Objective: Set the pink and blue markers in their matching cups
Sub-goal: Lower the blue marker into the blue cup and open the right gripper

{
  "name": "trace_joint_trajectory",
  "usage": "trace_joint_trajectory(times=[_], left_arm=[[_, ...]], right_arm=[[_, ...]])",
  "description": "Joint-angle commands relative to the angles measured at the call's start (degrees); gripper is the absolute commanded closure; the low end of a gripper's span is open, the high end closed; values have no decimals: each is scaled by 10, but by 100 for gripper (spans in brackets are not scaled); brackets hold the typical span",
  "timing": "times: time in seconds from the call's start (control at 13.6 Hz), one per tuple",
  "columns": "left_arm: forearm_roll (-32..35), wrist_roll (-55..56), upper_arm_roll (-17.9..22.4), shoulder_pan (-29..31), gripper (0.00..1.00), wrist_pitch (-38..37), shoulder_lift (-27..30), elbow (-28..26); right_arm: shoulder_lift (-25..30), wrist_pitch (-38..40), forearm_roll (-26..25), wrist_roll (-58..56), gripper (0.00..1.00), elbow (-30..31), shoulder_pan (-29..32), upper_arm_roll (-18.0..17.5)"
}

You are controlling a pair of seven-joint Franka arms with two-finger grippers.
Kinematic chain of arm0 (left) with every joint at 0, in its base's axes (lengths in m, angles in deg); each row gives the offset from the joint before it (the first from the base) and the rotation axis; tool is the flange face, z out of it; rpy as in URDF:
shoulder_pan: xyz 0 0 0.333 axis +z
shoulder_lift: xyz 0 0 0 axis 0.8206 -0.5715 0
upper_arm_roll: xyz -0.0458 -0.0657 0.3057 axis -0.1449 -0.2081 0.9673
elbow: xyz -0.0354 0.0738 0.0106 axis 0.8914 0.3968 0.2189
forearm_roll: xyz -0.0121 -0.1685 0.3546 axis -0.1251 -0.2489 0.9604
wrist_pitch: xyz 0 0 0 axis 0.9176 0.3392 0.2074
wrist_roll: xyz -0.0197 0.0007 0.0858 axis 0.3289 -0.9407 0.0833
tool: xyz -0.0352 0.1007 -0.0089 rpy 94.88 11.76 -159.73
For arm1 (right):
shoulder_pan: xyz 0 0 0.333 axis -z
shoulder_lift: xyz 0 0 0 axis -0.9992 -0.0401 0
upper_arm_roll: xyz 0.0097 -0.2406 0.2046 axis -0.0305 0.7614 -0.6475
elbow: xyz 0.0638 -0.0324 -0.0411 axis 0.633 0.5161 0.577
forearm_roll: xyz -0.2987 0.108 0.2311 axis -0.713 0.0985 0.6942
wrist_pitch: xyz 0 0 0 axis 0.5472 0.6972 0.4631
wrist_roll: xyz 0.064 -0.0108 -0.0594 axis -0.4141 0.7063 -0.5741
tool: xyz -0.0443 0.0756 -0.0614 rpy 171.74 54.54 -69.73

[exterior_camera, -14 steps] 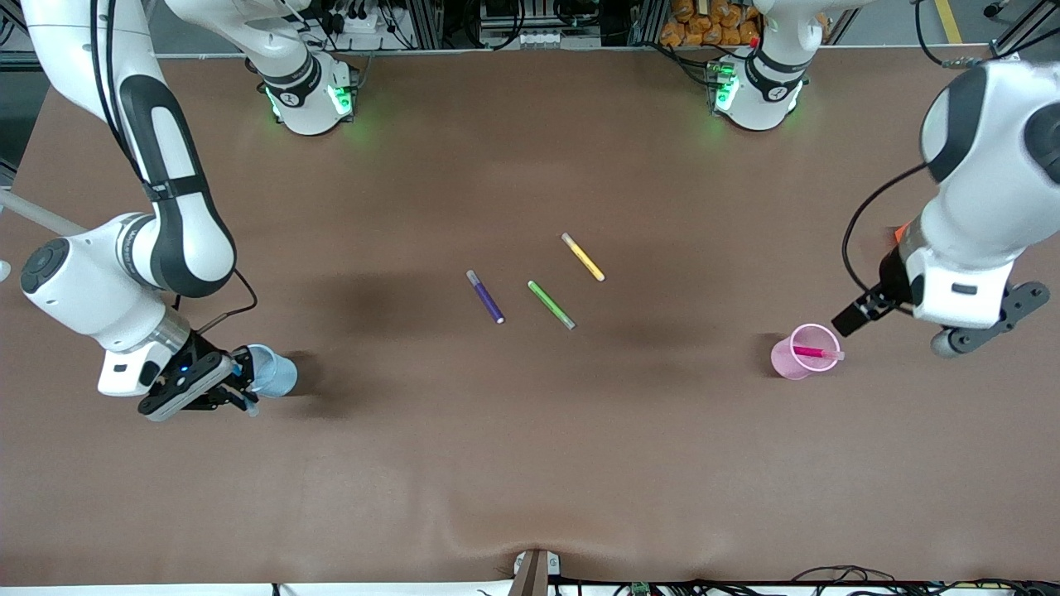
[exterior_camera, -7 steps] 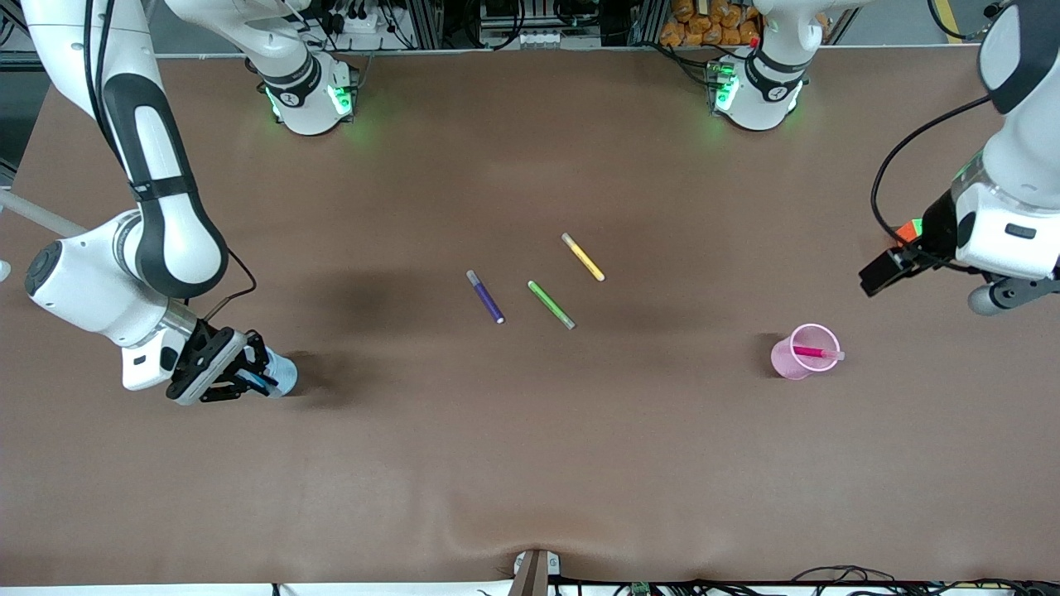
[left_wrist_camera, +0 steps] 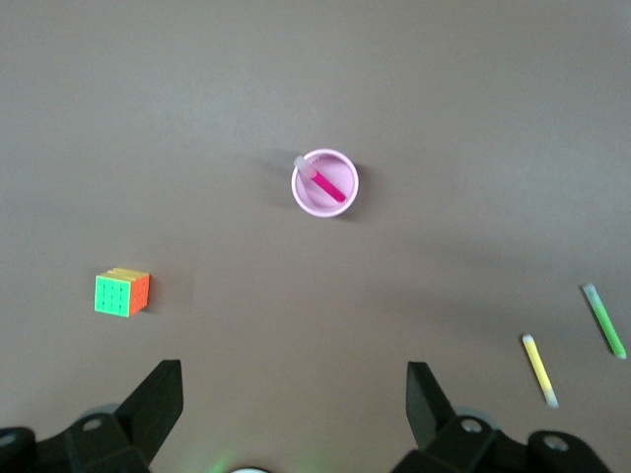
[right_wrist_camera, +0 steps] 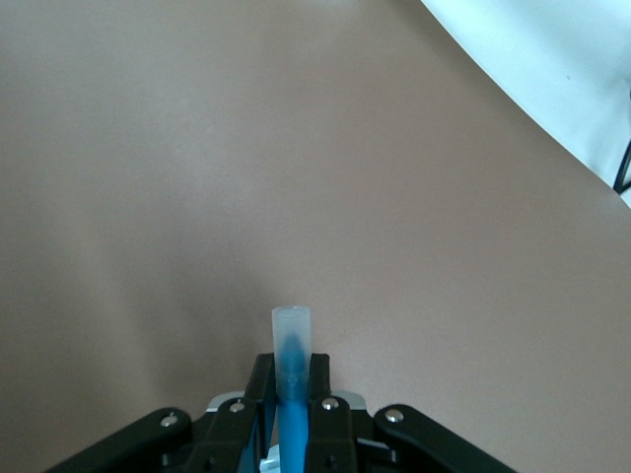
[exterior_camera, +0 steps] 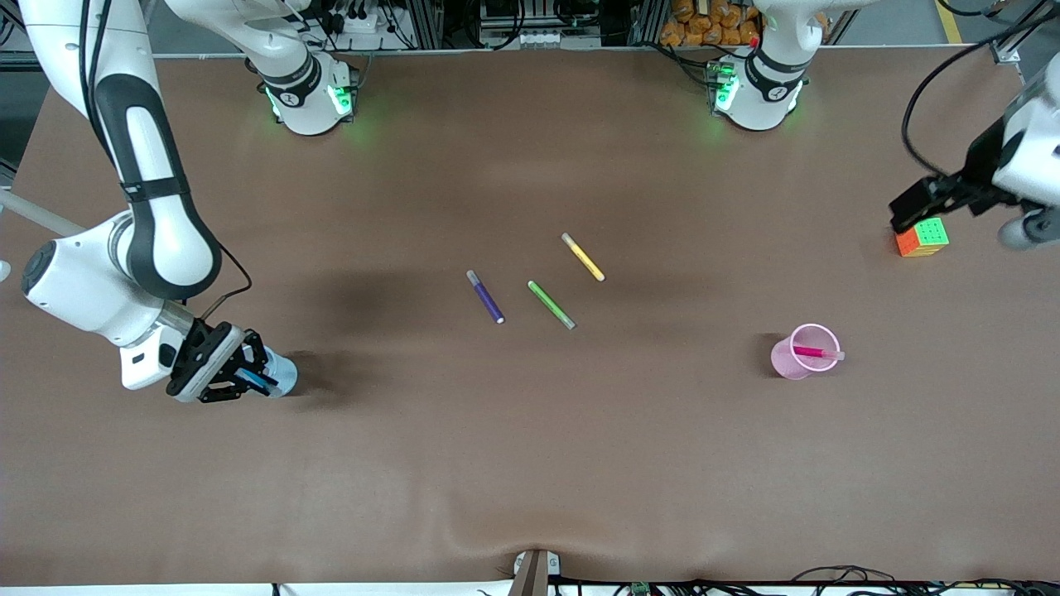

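The right gripper hangs low over the blue cup at the right arm's end of the table, at about eight o'clock from the pens in the middle; its fingers are clenched on the blue marker, and in the right wrist view the marker runs between the two pads with its pale cap sticking out past them; the gripper covers much of the cup, so whether the marker's tip is inside it cannot be told.

The pink cup stands upright toward the left arm's end, at about four o'clock from the middle pens; the pink marker leans inside it, its pale cap resting on the rim; the left wrist view shows the same cup with the marker slanted across its mouth.

In the middle lie three pens, apart from one another: the green pen nearest the front camera, the purple pen beside it toward the right arm's end, the yellow pen farther off at about one o'clock from the green.

Farther still, toward the left arm's end, a colourful puzzle cube sits on the table; the left gripper waits high above it, its fingers spread wide and holding nothing.
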Motion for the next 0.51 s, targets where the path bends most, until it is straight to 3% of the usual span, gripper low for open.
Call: trace_joint_trajectory(times=[0.0, 0.15, 0.29, 0.44], left_arm=[[-45, -48, 51, -15, 0, -6, 45, -46], [-47, -69, 86, -44, 0, -6, 66, -74], [-47, -81, 91, -44, 0, -6, 67, -75], [-46, -81, 88, -43, 0, -7, 62, -72]], right_arm=[[14, 39, 57, -75, 100, 11, 20, -6], [14, 40, 66, -91, 100, 11, 24, -6], [10, 42, 68, -105, 100, 10, 33, -7], [9, 67, 103, -146, 100, 9, 40, -6]])
